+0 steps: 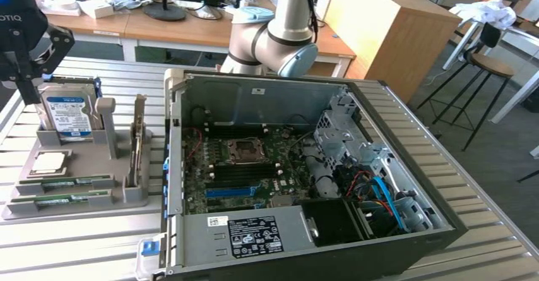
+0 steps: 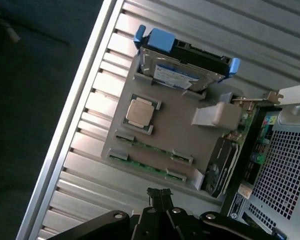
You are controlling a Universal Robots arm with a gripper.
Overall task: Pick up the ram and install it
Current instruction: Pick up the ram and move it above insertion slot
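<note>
On the ribbed metal table (image 1: pixel 84 249) sits a grey moulded plastic tray (image 1: pixel 50 213), just beside an open black computer case (image 1: pixel 252 98). Two long, narrow green circuit-board sticks lie low in grooves at the end of the tray away from the hard drive. The first ram stick (image 1: pixel 76 181) is next to the second ram stick (image 1: pixel 63 200), which lies closer to the tray's outer edge. They are parallel. Their long axes run across the exterior view from left to right, rising slightly to the right. One end of each points toward the case and the other toward the table's outer side. From the wrist camera the same pair shows as two thin green strips, the first (image 2: pixel 152 148) and the second (image 2: pixel 145 169), each held by grey clips at both ends.

Next to them on the tray rests a square silver processor chip (image 1: pixel 49 162). Beyond it a silver hard drive with a blue-and-white label (image 1: pixel 67 113) stands upright in blue brackets. A taller card (image 1: pixel 137 142) stands on edge along the side nearest the case.

The black gripper (image 1: pixel 32 91) hangs high above the ram-stick end of the tray, well apart from both sticks. Its fingers are pinched together on nothing, as the wrist camera also shows (image 2: pixel 159 192).

Inside the case lies the dark green motherboard (image 1: pixel 244 167) with a blue slot (image 1: pixel 231 191).
</note>
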